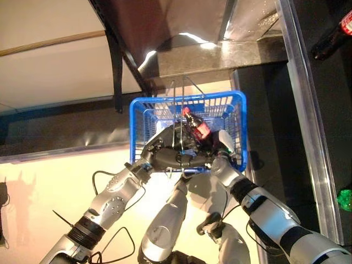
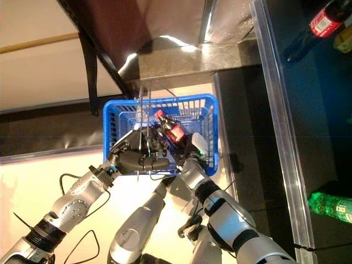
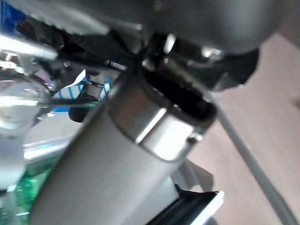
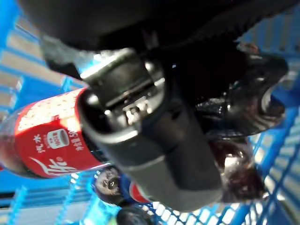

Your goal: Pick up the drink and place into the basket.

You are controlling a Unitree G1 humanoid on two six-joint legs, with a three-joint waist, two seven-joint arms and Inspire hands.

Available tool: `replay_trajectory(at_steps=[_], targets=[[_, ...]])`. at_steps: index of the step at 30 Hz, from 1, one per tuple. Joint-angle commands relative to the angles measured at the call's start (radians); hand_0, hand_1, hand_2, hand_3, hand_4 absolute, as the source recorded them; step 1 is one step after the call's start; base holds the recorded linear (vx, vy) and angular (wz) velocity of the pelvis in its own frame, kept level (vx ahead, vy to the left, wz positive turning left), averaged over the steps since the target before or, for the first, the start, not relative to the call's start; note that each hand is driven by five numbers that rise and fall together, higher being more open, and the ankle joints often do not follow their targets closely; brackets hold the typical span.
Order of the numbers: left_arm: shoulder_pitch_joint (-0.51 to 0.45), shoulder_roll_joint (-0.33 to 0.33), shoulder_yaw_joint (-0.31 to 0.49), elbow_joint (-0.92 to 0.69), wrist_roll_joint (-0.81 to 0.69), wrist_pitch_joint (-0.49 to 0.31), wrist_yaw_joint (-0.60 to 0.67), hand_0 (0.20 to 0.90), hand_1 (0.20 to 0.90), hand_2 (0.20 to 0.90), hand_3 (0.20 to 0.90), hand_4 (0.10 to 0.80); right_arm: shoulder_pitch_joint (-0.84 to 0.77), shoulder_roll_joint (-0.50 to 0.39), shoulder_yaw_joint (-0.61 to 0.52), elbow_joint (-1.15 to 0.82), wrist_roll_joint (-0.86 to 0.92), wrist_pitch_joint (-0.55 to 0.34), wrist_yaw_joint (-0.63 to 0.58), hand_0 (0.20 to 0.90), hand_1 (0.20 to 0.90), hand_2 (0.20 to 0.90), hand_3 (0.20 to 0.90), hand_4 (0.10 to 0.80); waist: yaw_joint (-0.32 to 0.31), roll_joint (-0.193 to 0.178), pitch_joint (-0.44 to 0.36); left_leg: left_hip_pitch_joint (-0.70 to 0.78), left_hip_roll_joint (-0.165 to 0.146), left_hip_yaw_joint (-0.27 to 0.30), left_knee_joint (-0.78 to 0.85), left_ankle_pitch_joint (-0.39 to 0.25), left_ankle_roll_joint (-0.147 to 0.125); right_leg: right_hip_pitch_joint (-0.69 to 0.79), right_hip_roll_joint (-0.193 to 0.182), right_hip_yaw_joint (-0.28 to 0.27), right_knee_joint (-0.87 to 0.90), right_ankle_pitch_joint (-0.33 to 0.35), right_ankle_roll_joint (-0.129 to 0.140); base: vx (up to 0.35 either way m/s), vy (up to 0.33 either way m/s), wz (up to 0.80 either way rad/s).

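A blue wire basket (image 1: 237,118) hangs in front of me over the floor. My left hand (image 1: 165,157) sits at its near rim, fingers curled round the thin metal handle (image 1: 176,137). Inside the basket, my right hand (image 1: 220,144) is shut on a dark cola bottle with a red label (image 1: 197,127), which lies tilted with its red cap pointing away from me. The right wrist view shows the red label (image 4: 47,140) close up, my thumb (image 4: 150,140) across the bottle and blue mesh behind. Another bottle top (image 4: 110,183) lies lower in the basket.
A metal-edged shelf (image 1: 308,110) runs along the right. On it stand a cola bottle (image 1: 333,36) at the far end and a green bottle (image 2: 330,206) nearer me. A dark counter (image 1: 220,55) lies beyond the basket.
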Motion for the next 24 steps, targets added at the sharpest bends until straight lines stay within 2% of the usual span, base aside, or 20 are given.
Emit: replay_trajectory(at_steps=[1, 7, 11, 16, 22, 23, 24], targets=[[-0.374, -0.156, 0.122, -0.539, -0.027, -0.406, -0.141, 0.300, 0.300, 0.300, 0.200, 0.100, -0.134, -0.032, 0.058, 0.076, -0.122, 0.023, 0.046, 0.300, 0.300, 0.300, 0.200, 0.100, 0.015, 0.086, -0.023, 0.047, 0.001, 0.020, 0.089, -0.138, 0.041, -0.052, -0.028, 0.005, -0.024, 0.210, -0.007, 0.000, 0.000, 0.00], [-0.382, -0.167, 0.091, -0.548, -0.001, -0.395, -0.110, 0.300, 0.300, 0.300, 0.200, 0.100, -0.149, -0.046, 0.121, 0.169, -0.164, 0.124, 0.231, 0.300, 0.300, 0.300, 0.200, 0.100, 0.021, 0.085, -0.023, 0.034, 0.001, 0.022, 0.095, -0.137, 0.042, -0.069, -0.033, 0.003, -0.017, 0.215, -0.003, 0.000, 0.000, 0.00], [-0.382, -0.175, 0.077, -0.563, 0.012, -0.383, -0.085, 0.300, 0.300, 0.300, 0.200, 0.100, -0.146, -0.039, 0.135, 0.223, -0.098, 0.192, 0.246, 0.300, 0.300, 0.300, 0.200, 0.100, 0.028, 0.084, -0.023, 0.032, 0.000, 0.021, 0.092, -0.134, 0.044, -0.070, -0.034, -0.002, -0.018, 0.220, -0.002, 0.019, -0.003, 0.03], [-0.394, -0.194, 0.070, -0.574, 0.029, -0.361, -0.060, 0.300, 0.300, 0.300, 0.200, 0.100, -0.158, -0.031, 0.119, 0.284, -0.098, 0.194, 0.274, 0.300, 0.300, 0.300, 0.200, 0.100, 0.033, 0.089, -0.023, 0.026, -0.003, 0.017, 0.093, -0.132, 0.047, -0.081, -0.039, -0.006, -0.009, 0.223, 0.000, 0.004, 0.004, 0.02], [-0.389, -0.206, 0.067, -0.582, 0.031, -0.383, -0.032, 0.300, 0.300, 0.300, 0.200, 0.100, -0.152, -0.038, 0.112, 0.309, -0.093, 0.172, 0.272, 0.300, 0.300, 0.300, 0.200, 0.100, 0.032, 0.091, -0.023, 0.019, -0.003, 0.020, 0.098, -0.133, 0.048, -0.093, -0.045, -0.005, 0.004, 0.227, 0.003, 0.001, 0.006, 0.00], [-0.387, -0.206, 0.070, -0.584, 0.030, -0.385, -0.030, 0.300, 0.300, 0.300, 0.200, 0.100, -0.152, -0.039, 0.109, 0.308, -0.088, 0.169, 0.274, 0.382, 0.382, 0.382, 0.296, 0.196, 0.032, 0.090, -0.023, 0.018, -0.003, 0.020, 0.099, -0.133, 0.047, -0.093, -0.045, -0.005, 0.004, 0.227, 0.004, 0.000, 0.000, 0.00], [-0.386, -0.206, 0.070, -0.585, 0.030, -0.386, -0.028, 0.300, 0.300, 0.300, 0.200, 0.100, -0.152, -0.039, 0.108, 0.309, -0.088, 0.168, 0.275, 0.382, 0.382, 0.382, 0.296, 0.196, 0.032, 0.090, -0.023, 0.018, -0.003, 0.020, 0.099, -0.133, 0.047, -0.093, -0.045, -0.005, 0.005, 0.226, 0.004, 0.000, 0.000, 0.00]])
